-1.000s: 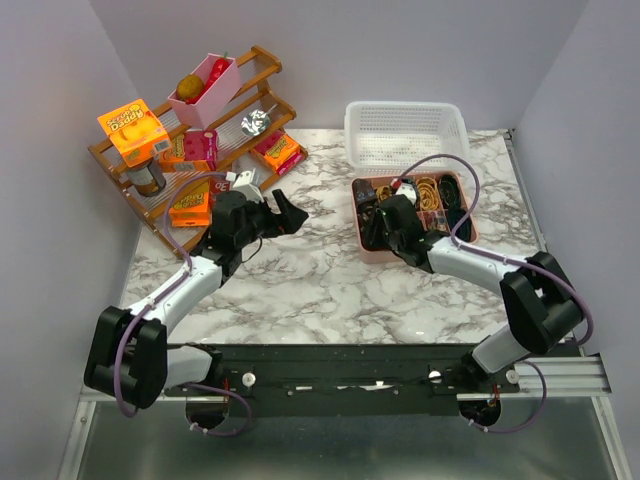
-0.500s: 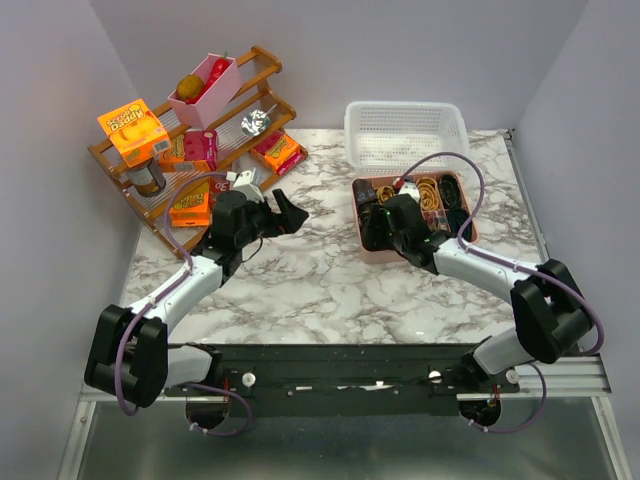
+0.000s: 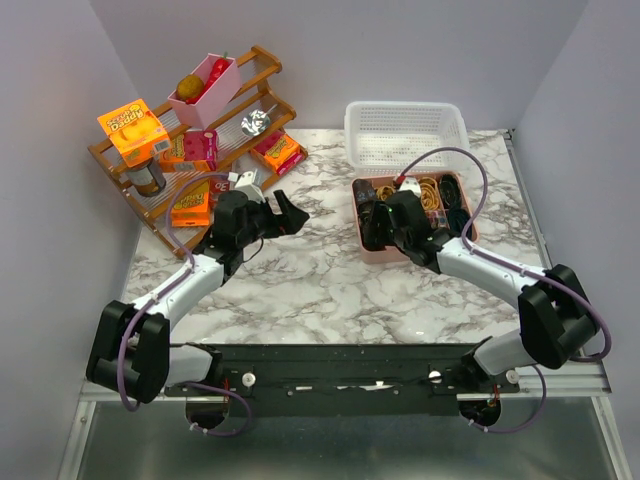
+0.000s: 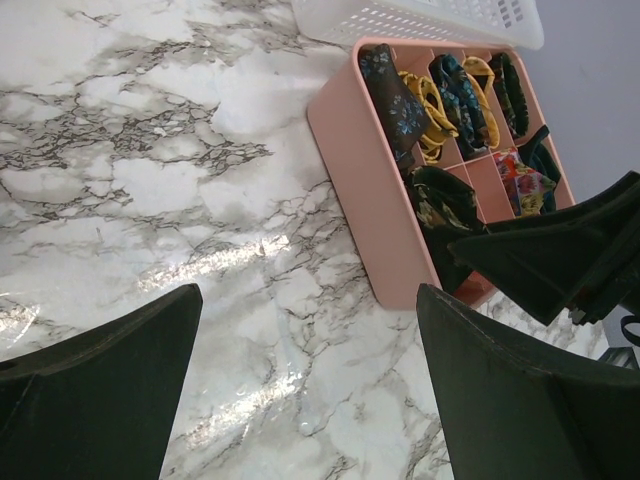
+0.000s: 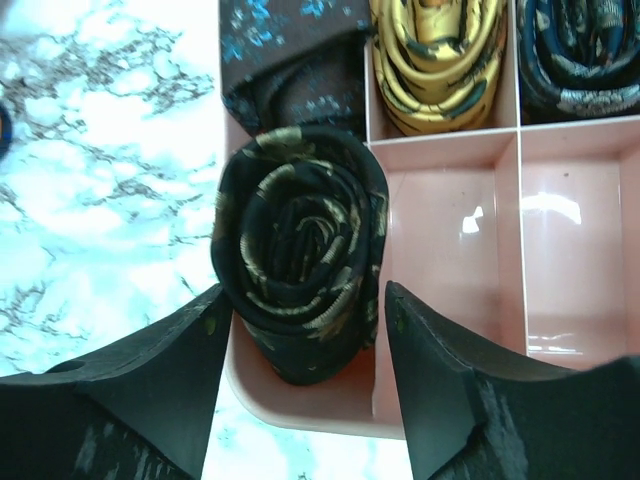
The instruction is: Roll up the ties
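A rolled black tie with a gold-brown pattern (image 5: 300,250) stands on end in the near-left compartment of the pink tray (image 5: 450,230). My right gripper (image 5: 305,297) hangs open straddling this coil, with a gap on its right side. The top view shows the same gripper (image 3: 372,225) at the tray's left end. Other rolled ties fill the far compartments: brown with blue (image 5: 290,60), yellow (image 5: 435,60) and dark blue (image 5: 580,50). My left gripper (image 4: 308,300) is open over bare marble, left of the tray (image 4: 370,190), holding nothing.
A white mesh basket (image 3: 405,135) stands just behind the pink tray (image 3: 375,258). A wooden rack (image 3: 190,130) with boxes, a jar and a pink bin fills the back left corner. Purple cables loop over both arms.
The right gripper's jaws widened around the rolled tie, and its arm rose slightly. The left arm has not moved.
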`<action>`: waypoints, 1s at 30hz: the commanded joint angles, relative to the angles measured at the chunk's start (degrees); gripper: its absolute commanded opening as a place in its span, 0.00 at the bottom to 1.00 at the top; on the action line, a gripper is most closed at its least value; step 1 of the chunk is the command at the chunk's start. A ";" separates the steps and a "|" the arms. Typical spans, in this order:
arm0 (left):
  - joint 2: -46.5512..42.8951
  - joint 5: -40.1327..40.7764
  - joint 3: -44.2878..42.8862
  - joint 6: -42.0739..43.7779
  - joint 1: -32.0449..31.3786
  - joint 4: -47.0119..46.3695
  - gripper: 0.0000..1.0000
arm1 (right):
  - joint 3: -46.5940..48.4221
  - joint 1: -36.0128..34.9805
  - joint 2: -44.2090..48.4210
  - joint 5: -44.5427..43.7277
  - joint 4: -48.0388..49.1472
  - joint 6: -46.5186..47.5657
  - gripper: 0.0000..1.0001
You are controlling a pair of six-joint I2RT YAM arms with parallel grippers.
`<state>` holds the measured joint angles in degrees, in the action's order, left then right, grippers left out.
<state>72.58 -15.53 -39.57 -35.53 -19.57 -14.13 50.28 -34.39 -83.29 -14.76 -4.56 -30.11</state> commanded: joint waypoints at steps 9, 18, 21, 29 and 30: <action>0.72 -1.17 0.46 0.46 0.32 -1.78 0.99 | 0.87 0.20 -1.79 -0.44 0.25 -0.30 0.35; 1.60 -1.52 0.46 0.20 0.32 -2.39 0.99 | -2.47 0.20 -1.53 1.75 0.78 -1.01 0.12; 1.95 -1.61 0.28 0.20 0.32 -2.39 0.99 | -3.61 -0.06 -2.23 2.98 1.22 -1.01 0.11; 2.04 -1.43 -0.06 0.46 0.32 -1.87 0.99 | -5.02 -0.41 -5.13 5.62 1.48 -0.30 0.12; 2.22 -1.35 -0.15 0.55 0.32 -1.78 0.99 | -5.02 -0.41 -4.87 5.45 1.48 -0.13 0.13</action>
<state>74.17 -16.08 -39.57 -35.55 -19.57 -15.27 47.07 -34.46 -86.46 -10.83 -1.56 -30.83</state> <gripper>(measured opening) 0.988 0.125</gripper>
